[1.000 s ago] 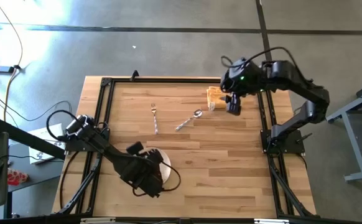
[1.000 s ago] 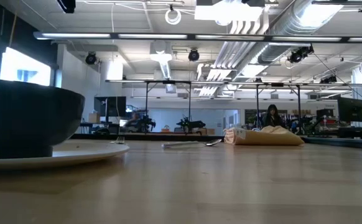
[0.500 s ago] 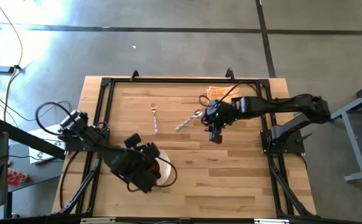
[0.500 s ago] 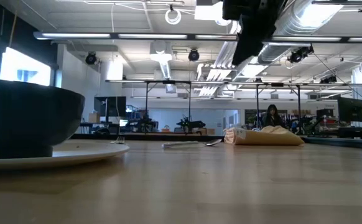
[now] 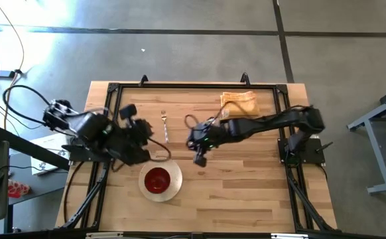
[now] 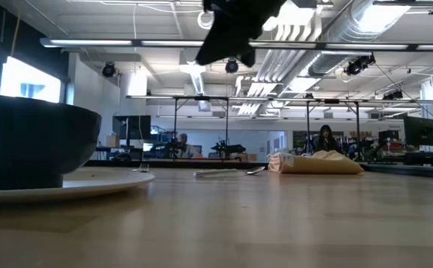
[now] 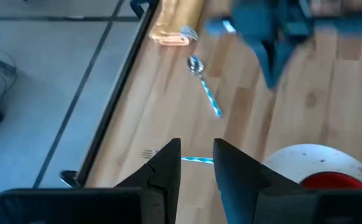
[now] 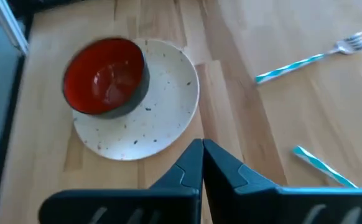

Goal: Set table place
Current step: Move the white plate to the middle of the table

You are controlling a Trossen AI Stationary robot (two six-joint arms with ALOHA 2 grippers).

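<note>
The red bowl (image 5: 156, 180) stands on the cream speckled plate (image 5: 174, 187) near the table's front left; the right wrist view shows the bowl (image 8: 105, 76) toward one side of the plate (image 8: 162, 118). The fork (image 5: 165, 127) lies flat beyond the plate. The spoon (image 7: 204, 92) lies to the fork's right, mostly under my right arm in the high view. My left gripper (image 5: 147, 131) hovers just left of the fork, open, with nothing in it (image 7: 197, 167). My right gripper (image 5: 198, 159) hangs shut and empty (image 8: 201, 163) right of the plate.
A folded tan cloth (image 5: 239, 102) lies at the table's far right. The black rail frame (image 5: 111, 106) runs around the wooden top. Bare wood lies right of and in front of the plate. The low view shows a room with a seated person far behind.
My left gripper has drawn back from over the plate toward the table's far left, leaving the bowl standing on the plate in plain sight. My right gripper has swept from the tan cloth at the far right across to the table's middle, ending near the plate.
</note>
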